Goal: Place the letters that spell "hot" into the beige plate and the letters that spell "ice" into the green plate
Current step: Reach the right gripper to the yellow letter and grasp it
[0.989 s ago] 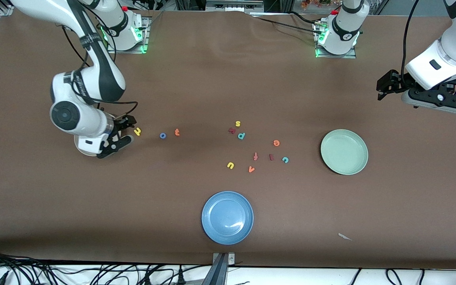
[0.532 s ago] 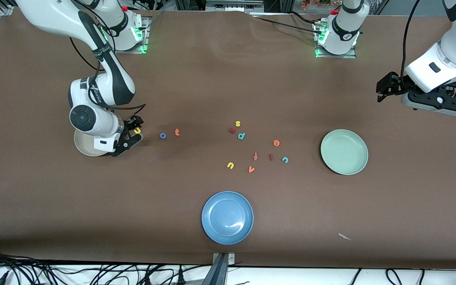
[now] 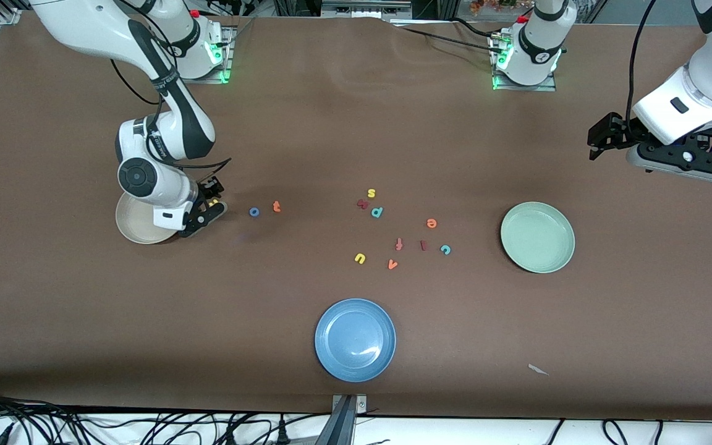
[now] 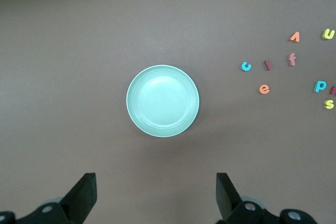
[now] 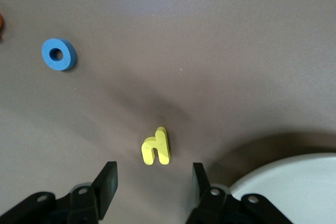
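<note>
We log the right hand [image 3: 210,207] low at the counter [image 3: 331,123], beside the round cream-beige plate [image 3: 136,225]. In the right wrist view its fingers [image 5: 107,182] stand apart on either side of the small yellow foam h [image 5: 156,147], not touching it — the h lies on the counter just beside the beige plate's rim [image 5: 294,182]. The blue ring-shaped foam o [image 3: 254,212] and the orange foam t [image 3: 276,206] lie on the counter near the beige plate, toward the left arm's end, the o between plate and t.

The left hand [image 4: 155,195] hangs over the counter at the left arm's end, its fingers wide apart and holding nothing; that arm waits. The round pale mint-green plate [image 3: 538,237] holds nothing we can see. Well apart from the beige plate, and beside the green one, lie the orange foam e [image 3: 431,223], the dark red bar-like i [image 3: 423,245] and the teal foam c [image 3: 445,250] — all on the counter.
</note>
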{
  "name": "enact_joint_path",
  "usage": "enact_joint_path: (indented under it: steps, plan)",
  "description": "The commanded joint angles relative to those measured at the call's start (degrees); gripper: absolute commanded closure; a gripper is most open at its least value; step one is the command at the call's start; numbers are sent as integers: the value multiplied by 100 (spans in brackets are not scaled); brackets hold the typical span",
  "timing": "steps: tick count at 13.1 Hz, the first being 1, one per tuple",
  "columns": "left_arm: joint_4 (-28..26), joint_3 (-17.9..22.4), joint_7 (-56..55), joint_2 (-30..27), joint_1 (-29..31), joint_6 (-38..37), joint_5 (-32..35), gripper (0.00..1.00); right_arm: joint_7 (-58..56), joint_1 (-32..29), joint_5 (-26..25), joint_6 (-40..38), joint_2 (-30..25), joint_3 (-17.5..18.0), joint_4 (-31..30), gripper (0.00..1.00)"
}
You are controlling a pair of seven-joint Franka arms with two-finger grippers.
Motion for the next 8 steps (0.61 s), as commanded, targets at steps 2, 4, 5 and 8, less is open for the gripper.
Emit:
enact_joint_path:
  steps: [2, 4, 5, 8]
  plan:
    - [172, -9, 81, 76, -31, -78, -2, 0, -90, -11, 60, 467, -186, 22, -431, 34]
    - [163, -9, 63, 76, -40, -78, -11, 0, -90, -11, 60, 564, -125, 22, -431, 35]
    - [180, -9, 46, 85, -48, -78, -20, 0, -90, -11, 60, 608, -116, 22, -440, 39]
    - [259, 0, 80, 102, 4, -78, -20, 0, -90, -11, 69, 608, -107, 22, -466, 50]
